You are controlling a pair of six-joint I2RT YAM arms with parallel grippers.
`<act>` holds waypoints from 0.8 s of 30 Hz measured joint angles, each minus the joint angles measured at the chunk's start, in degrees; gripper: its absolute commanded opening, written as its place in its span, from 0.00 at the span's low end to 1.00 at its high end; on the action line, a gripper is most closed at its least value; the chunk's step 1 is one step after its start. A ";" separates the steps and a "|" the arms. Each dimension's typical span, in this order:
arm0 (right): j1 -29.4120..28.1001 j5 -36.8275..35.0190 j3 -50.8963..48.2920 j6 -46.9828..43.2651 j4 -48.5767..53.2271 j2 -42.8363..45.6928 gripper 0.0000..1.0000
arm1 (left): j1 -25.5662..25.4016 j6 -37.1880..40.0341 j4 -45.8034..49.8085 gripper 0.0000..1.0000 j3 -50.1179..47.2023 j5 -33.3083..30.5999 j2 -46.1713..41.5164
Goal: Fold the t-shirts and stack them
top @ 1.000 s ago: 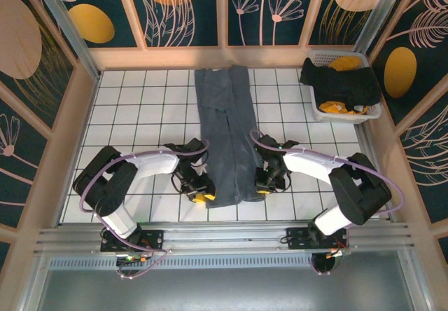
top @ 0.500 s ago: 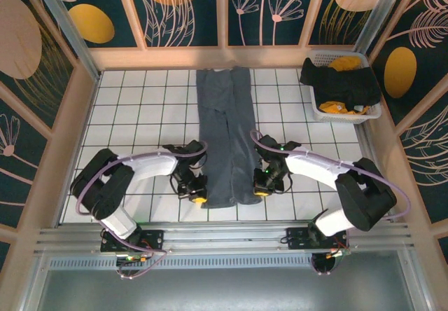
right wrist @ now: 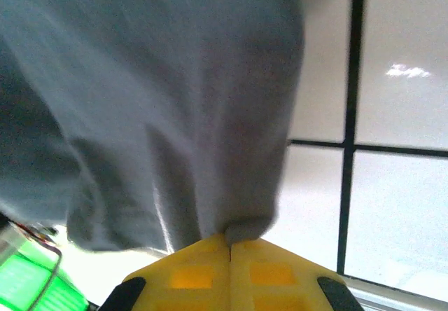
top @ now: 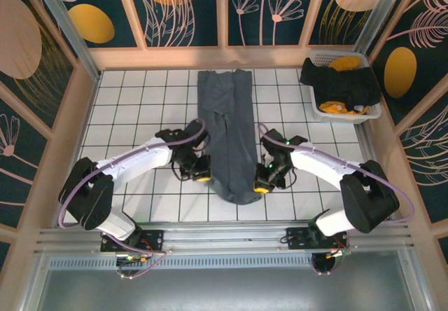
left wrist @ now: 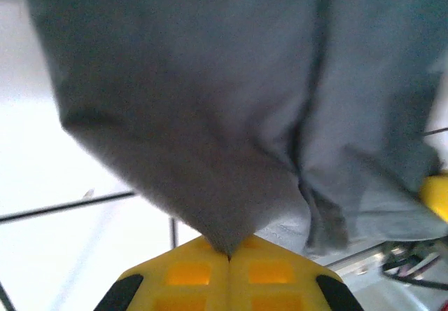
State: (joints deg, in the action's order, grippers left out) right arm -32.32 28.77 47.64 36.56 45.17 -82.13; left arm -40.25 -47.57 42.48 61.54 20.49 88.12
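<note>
Since the earlier frame the left end effector has shifted away from the near edge. Both end effectors have drawn the near hem of the slate blue-grey cloth trousers up and inward, so that their near end now gathers to a rounded point. The trousers lie as a long, narrow strip down the middle of the white tiled counter (top: 133, 108), their far end close to the back wall.

Left end effector (top: 201, 178): at the strip's left edge. In the left wrist view, its yellow fingers (left wrist: 189, 272) are pressed together on a pinch of cloth.

Right end effector (top: 260, 186): at the strip's right edge. In the right wrist view, its fingers (right wrist: 273, 272) are likewise clamped on the hem.

White plastic laundry basket (top: 316, 113): far right corner, well apart from the strip. It holds a black t-shirt (top: 339, 83) and a mustard-yellow t-shirt (top: 345, 63).
</note>
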 measured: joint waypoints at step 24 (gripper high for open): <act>14.01 -9.84 47.65 -1.92 1.40 -34.71 0.00 | 16.20 -3.37 -12.15 0.00 13.57 -6.21 15.23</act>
State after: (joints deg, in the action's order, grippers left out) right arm -18.31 18.94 95.29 34.63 46.57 -116.84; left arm -24.05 -50.94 30.33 75.11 14.28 103.35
